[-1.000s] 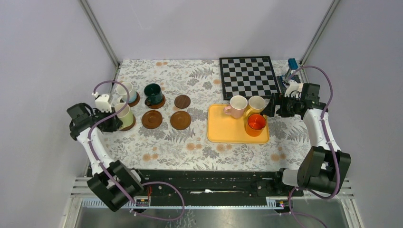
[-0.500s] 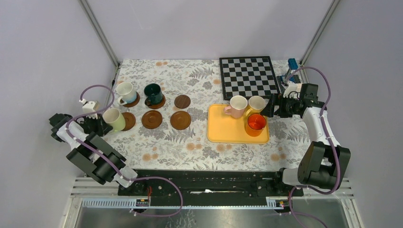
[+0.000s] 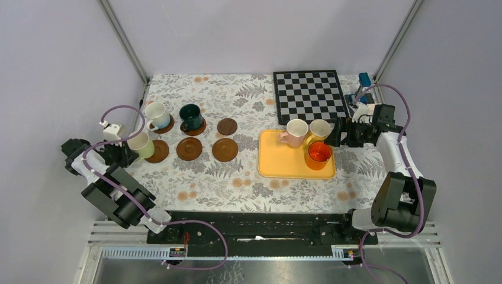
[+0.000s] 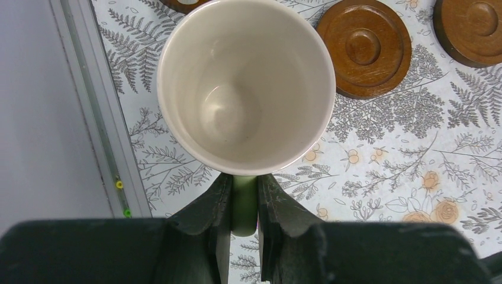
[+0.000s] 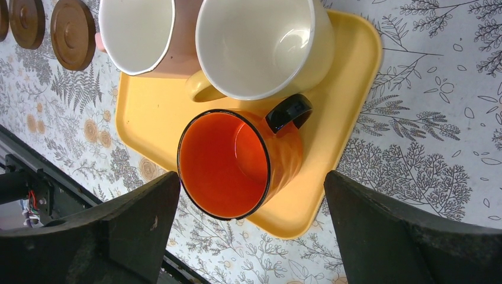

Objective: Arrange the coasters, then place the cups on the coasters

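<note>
left gripper (image 4: 243, 190) clamps the handle of the light green cup (image 4: 245, 89) ahead.

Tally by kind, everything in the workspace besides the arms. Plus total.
cups: 6 (white-blue, dark green, light green, pink, cream-yellow, orange)
coasters: 6 (two under cups, four bare)
yellow tray: 1
chessboard: 1
Total: 14

Floral-patterned table (image 3: 237, 177), six brown coasters (image 3: 189, 148) at left, yellow tray (image 3: 278, 163) at right, chessboard (image 3: 309, 96) behind it
</note>
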Motion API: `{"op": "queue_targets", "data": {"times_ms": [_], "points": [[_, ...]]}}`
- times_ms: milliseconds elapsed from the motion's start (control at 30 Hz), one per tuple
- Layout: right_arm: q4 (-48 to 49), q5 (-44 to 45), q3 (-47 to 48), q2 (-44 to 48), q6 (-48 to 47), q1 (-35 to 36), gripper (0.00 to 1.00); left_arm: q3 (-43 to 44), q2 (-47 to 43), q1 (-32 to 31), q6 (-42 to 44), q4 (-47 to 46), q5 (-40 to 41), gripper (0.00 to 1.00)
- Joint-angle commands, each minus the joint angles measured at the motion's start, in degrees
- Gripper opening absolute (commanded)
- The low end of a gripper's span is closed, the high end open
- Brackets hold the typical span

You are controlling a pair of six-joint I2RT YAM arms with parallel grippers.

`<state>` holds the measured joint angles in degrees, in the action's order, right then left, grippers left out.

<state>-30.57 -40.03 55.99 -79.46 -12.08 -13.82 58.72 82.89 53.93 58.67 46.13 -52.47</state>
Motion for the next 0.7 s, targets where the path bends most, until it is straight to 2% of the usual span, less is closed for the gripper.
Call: {"op": "queue_targets", "data": {"times_ms": [0, 333, 667], "points": [[-0.63, -0.62, 1.93, -0.17, -0.81, 0.20, 0.98, 2.00, 0.84, -1.32, -0.05, -6.27, -4.93, 0.00], [-0.74, -0.22, 1.85, -0.45, -0.93, 0.20, 0.98, -0.76, 1.87, -6.39, -4.35, -13.66, -1.29, 0.00], [-0.90, -0.10, 1.98, -0.35, -1.07, 0.20, 0.98, -1.06, 4.37, -6.55, -4.69, -14.62, -0.48, 0.00]]}}
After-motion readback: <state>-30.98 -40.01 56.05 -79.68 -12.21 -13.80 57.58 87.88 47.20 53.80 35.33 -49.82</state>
